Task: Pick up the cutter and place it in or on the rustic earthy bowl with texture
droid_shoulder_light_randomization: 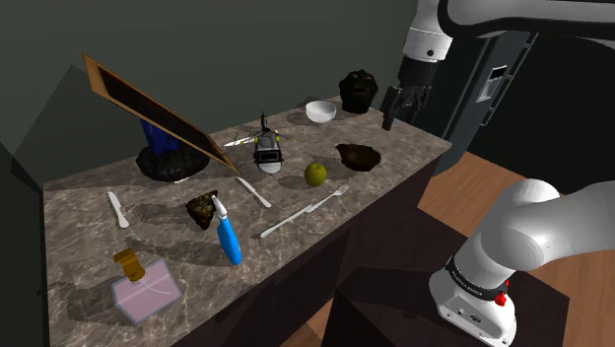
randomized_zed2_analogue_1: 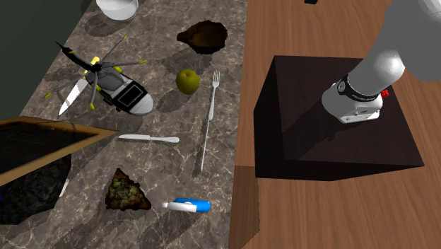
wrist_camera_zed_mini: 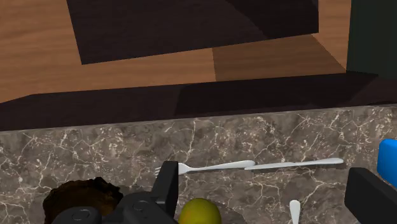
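A green fruit point(randomized_zed2_analogue_1: 186, 80) sits between a fork point(randomized_zed2_analogue_1: 209, 120) and a toy helicopter point(randomized_zed2_analogue_1: 124, 93).

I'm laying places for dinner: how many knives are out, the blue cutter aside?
4: a knife beside the toy helicopter, a second knife beside the fork, a third knife toward the bottle, a fourth partly under the helicopter. The leaning frame may hide more.

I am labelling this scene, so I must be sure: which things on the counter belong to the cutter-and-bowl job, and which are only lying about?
For the job: blue-and-white cutter; dark brown bowl.

Lying about: toy helicopter; green fruit; fork; table knives; white bowl; pinkish bottle.
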{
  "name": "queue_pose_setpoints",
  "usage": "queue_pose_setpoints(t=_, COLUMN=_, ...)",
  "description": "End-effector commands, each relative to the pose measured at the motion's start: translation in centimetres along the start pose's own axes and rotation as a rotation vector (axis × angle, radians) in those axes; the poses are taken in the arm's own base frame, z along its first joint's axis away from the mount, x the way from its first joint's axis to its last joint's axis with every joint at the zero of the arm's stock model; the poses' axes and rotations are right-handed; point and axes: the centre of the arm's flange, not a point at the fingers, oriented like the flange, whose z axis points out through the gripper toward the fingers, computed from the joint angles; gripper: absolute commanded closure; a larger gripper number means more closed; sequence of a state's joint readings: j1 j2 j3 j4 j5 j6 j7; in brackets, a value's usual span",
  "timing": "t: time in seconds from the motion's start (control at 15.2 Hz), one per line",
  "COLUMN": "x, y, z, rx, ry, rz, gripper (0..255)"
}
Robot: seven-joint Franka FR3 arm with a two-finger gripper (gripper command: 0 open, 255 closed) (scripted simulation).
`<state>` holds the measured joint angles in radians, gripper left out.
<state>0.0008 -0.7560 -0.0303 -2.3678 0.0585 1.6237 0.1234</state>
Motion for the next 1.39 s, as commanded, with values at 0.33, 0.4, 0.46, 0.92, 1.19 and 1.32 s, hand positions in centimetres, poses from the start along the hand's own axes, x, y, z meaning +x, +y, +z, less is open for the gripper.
queue_pose_setpoints(t=0.33, x=0.4, y=-4.0, z=5.3, rx=-0.004, ry=0.003, rz=0.197, gripper=0)
queue_pose_setpoints(t=0.4, x=0.6, y=-4.8, z=6.3, rx=-0.005, ry=0.004, rz=0.236, gripper=0)
queue_pose_setpoints(t=0.46, x=0.8, y=-5.6, z=7.4, rx=-0.006, ry=0.004, rz=0.275, gripper=0)
queue_pose_setpoints(t=0.92, x=3.1, y=-10.7, z=14.8, rx=-0.012, ry=0.009, rz=0.550, gripper=0)
queue_pose_setpoints(t=1.19, x=5.1, y=-13.3, z=19.0, rx=-0.015, ry=0.011, rz=0.708, gripper=0)
queue_pose_setpoints(t=1.32, x=6.2, y=-14.4, z=21.1, rx=-0.017, ry=0.012, rz=0.786, gripper=0)
